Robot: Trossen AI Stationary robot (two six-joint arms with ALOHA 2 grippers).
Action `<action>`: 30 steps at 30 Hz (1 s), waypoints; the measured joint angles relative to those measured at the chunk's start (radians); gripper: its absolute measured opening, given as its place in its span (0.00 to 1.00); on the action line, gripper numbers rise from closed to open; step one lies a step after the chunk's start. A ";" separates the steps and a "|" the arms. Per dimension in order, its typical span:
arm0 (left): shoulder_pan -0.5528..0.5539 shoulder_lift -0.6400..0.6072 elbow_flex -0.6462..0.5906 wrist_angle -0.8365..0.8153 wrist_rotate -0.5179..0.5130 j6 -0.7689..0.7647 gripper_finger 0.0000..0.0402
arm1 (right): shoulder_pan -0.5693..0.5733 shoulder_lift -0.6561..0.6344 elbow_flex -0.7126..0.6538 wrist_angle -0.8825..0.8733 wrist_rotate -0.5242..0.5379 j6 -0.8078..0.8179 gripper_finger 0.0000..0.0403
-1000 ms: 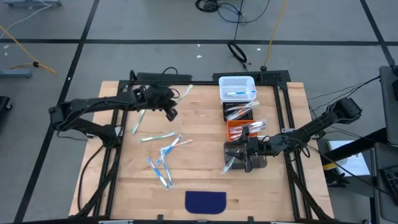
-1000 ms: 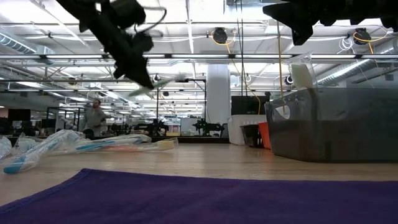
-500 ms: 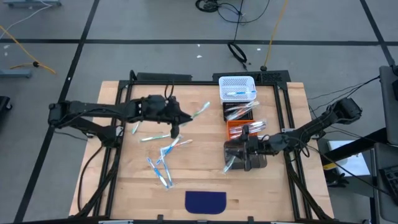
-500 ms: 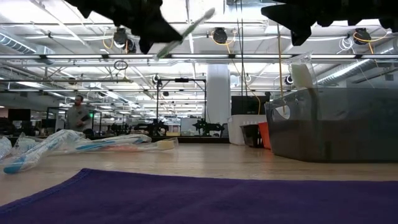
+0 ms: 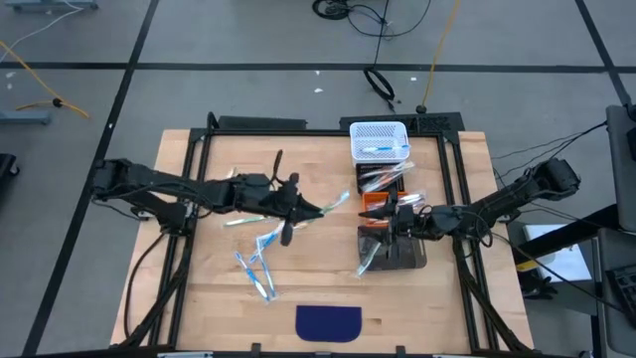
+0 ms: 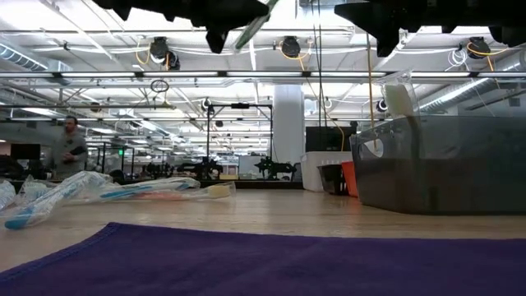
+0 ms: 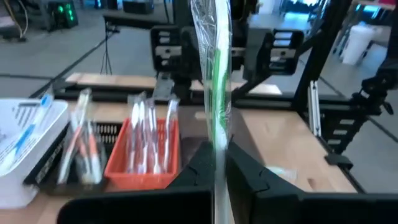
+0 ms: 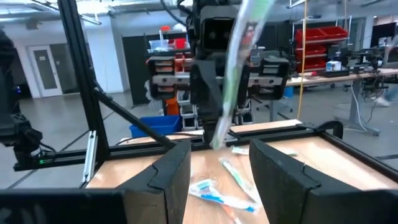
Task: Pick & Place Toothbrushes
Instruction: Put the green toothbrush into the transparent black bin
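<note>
Green toothbrush [image 5: 333,204] in clear wrapper, pinched in the closed left gripper [image 5: 310,211] above the counter [image 5: 318,288] middle, close to the orange bin [image 5: 381,205]. Several toothbrushes [image 5: 260,261] left loose toward the near left; others binned already. Right gripper [image 5: 396,225] spread open, empty, over the dark bin [image 5: 394,251]. About half done, probably.

A wooden table [image 5: 328,278] with a black frame around it carries everything. At its near edge, about the middle, lies a dark purple mat [image 5: 329,322]. Left of centre, loose wrapped toothbrushes [image 5: 260,261] lie scattered on the bare wood. On the right half a row of bins runs from far to near: a white basket [image 5: 379,138] farthest, then a dark bin [image 5: 381,178], an orange bin [image 5: 378,207], and a dark grey bin [image 5: 397,257] nearest.
</note>
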 joint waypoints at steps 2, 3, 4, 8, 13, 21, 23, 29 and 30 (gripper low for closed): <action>-0.007 0.028 0.000 0.054 0.000 0.000 0.04 | -0.008 0.000 0.000 0.012 0.000 -0.001 0.38; -0.009 0.043 0.000 0.077 0.000 -0.001 0.04 | -0.012 0.000 0.000 0.015 0.000 -0.002 0.38; -0.012 0.059 0.000 0.099 0.000 -0.002 0.05 | -0.016 0.000 0.000 0.017 0.000 -0.002 0.38; -0.017 0.116 0.000 0.183 0.000 -0.003 0.02 | -0.027 0.000 0.000 0.032 -0.002 -0.002 0.38; -0.017 0.182 0.000 0.278 0.000 -0.009 0.04 | -0.046 0.000 0.000 0.059 -0.053 -0.002 0.39; -0.017 0.246 0.000 0.384 0.000 -0.011 0.03 | -0.070 0.000 0.000 0.055 -0.053 0.000 0.39; -0.017 0.247 0.000 0.392 0.000 -0.015 0.04 | -0.073 0.000 0.000 0.056 -0.054 0.000 0.39; -0.017 0.247 0.000 0.427 -0.002 -0.004 0.02 | -0.088 0.000 0.000 0.055 -0.077 0.001 0.39; -0.017 0.247 0.000 0.435 -0.007 -0.004 0.02 | -0.090 0.000 0.000 0.056 -0.082 0.002 0.39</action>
